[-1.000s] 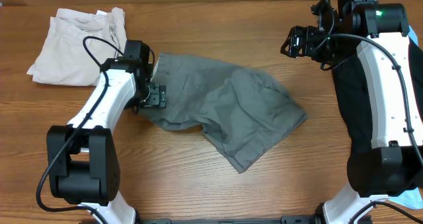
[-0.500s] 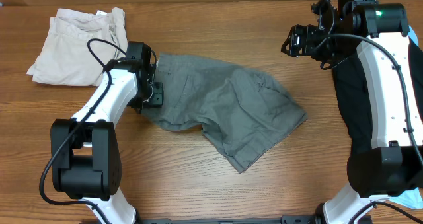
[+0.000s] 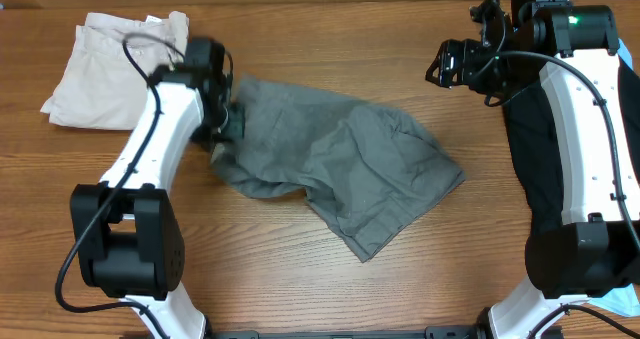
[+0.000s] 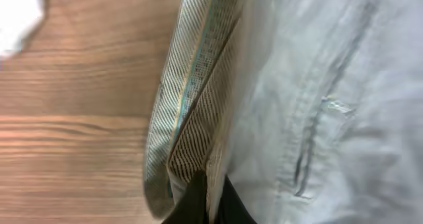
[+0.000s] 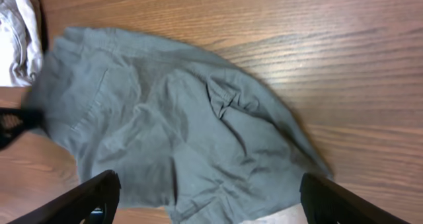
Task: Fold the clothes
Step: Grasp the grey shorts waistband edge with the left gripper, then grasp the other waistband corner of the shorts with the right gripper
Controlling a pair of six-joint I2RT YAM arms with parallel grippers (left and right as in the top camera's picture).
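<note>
**Left gripper [image 3: 232, 122] shifts toward the far edge and clamps the grey shorts [image 3: 340, 164]**

Within the past second the left arm has swung its wrist a little toward the far edge of the table [image 3: 330, 299]. Its jaws, which stood apart beside the cloth, have pinched together on the waistband [image 4: 192, 98]. The left wrist view shows the two dark fingertips meeting on the band's lower end, where the striped inner lining is turned outward and stands on edge above the wood.

The grey shorts themselves have barely moved. They lie crumpled across the middle of the table, with the waistband end at the left gripper and the legs fanning out toward the near right. Creases are bunched near the centre of the cloth.

The right gripper [image 3: 440, 64] hangs above the far right part of the table, well apart from the shorts. Its fingers are spread wide and hold nothing. Its camera looks down across the whole grey garment.

A pair of beige shorts [image 3: 115, 69], folded, rests at the far left corner, just beside the left arm. A black garment [image 3: 522, 169] lies along the right edge, partly under the right arm. A scrap of a light-blue garment [image 3: 625, 301] shows at the near right corner.
</note>
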